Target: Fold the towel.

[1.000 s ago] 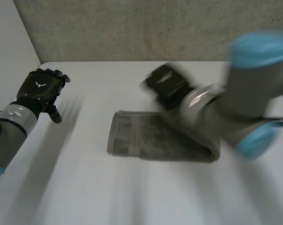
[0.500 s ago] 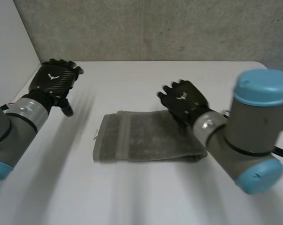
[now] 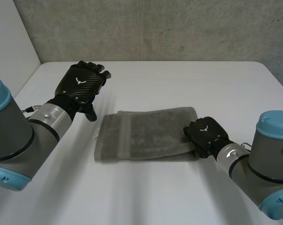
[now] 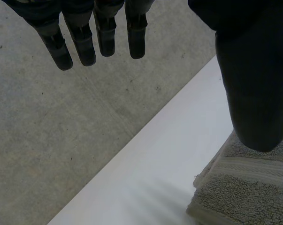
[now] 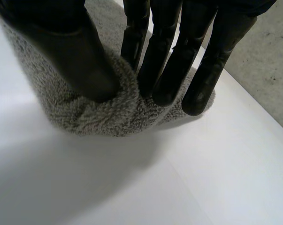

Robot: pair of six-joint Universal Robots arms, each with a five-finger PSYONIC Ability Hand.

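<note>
Head view: towel [image 3: 146,133] lies folded at the middle of the counter [image 3: 179,79], long axis running across from the left arm's side to the right arm's side. The right hand [image 3: 204,136] sits on its right end. The left hand [image 3: 82,84] hovers off its far left corner, apart from it.
Right wrist view: fingers [image 5: 164,70] and thumb [image 5: 75,51] pinch the towel's rounded end between them, so the right hand is grasping the towel.
Left wrist view: fingers straight and released, holding nothing. The towel corner lies below, on the thumb side.
Key relation: the next fold probably carries the right end along the long axis toward the left end. The right hand already holds that end, and the left hand is nearer the free end.
Hidden: the right hand covers the pinched end in the head view, so the number of layers held cannot be told. The left thumb blocks part of the towel corner.
</note>
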